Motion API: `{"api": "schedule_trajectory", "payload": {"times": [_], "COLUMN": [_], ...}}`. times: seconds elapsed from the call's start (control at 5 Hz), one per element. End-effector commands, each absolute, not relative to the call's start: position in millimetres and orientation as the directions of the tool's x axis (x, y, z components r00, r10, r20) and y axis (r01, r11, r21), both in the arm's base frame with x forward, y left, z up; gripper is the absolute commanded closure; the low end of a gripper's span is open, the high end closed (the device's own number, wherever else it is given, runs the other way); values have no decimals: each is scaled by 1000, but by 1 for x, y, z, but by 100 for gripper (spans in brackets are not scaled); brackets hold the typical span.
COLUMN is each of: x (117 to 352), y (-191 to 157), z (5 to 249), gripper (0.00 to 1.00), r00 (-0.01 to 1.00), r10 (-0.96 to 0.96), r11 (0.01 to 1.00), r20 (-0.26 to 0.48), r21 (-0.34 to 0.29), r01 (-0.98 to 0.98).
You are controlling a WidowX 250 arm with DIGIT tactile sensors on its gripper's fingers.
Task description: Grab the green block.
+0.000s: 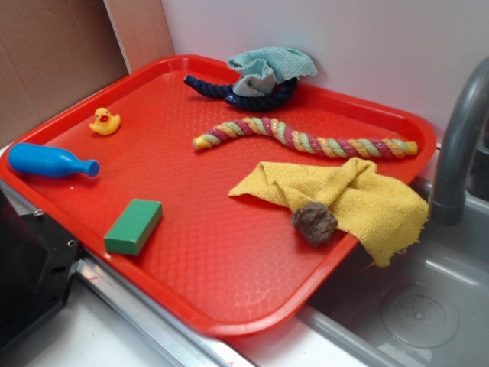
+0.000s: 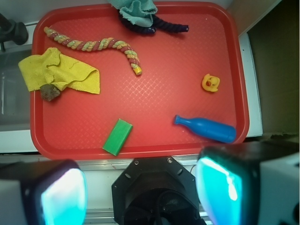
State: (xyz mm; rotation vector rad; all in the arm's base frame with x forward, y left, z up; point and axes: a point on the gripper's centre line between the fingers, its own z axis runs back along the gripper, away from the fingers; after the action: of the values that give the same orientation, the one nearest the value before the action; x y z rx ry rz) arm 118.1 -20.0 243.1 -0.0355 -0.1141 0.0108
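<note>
You have the small matte green brick-shaped block (image 2: 117, 136) lying flat on the red textured plastic tray (image 1: 229, 290), close to the tray's near rim and well apart from everything else on it; that open spot should make a top-down approach easy. In the wrist view the gripper (image 2: 140, 190) sits high above and behind the tray edge, its two pale pads (image 2: 63, 199) spread wide with nothing between them, so the jaws are apart and empty. The block lies at a slant to the line between the pads, so you will probably need to turn the wrist before closing across its narrow faces. The blue plastic bottle (image 1: 50, 161) lies on its side near the tray's edge, its neck pointing inward; it is a near neighbour but leaves clear room. The yellow rubber duck (image 1: 105, 121) sits further back. The multicoloured twisted rope (image 1: 306, 140) runs across the middle, the crumpled yellow cloth (image 1: 348, 199) hangs partly over the rim toward the sink (image 1: 412, 306), with a brown lumpy rock-like object (image 1: 314, 222) resting on its edge. The pale teal cloth (image 1: 267, 67) is heaped on a dark navy rope (image 1: 221, 89) at the far side. Judgement: approach not begun; descent and alignment remain.
</note>
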Motion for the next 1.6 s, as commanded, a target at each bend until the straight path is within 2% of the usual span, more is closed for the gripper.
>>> {"api": "schedule_trajectory", "payload": {"times": [0.0,0.2,0.4,0.6,0.8,1.0,1.2,1.4], "x": [118,126,135,135,144,149,146,138], "y": [-20,-24,-36,-42,-53,-63,-75,-76], "z": [243,193,143,92,56,32,16,20], "gripper": [0,0,0,0,0,0,0,0], "r00": [993,982,945,925,936,940,935,933], "r10": [13,185,326,369,305,252,212,201], "r11": [999,978,935,921,943,962,972,973], "r20": [114,24,-26,-88,-173,-232,-285,-297], "r21": [-36,-102,-137,-100,-82,-43,-40,-50], "r01": [-9,-182,-326,-377,-322,-268,-232,-226]}}
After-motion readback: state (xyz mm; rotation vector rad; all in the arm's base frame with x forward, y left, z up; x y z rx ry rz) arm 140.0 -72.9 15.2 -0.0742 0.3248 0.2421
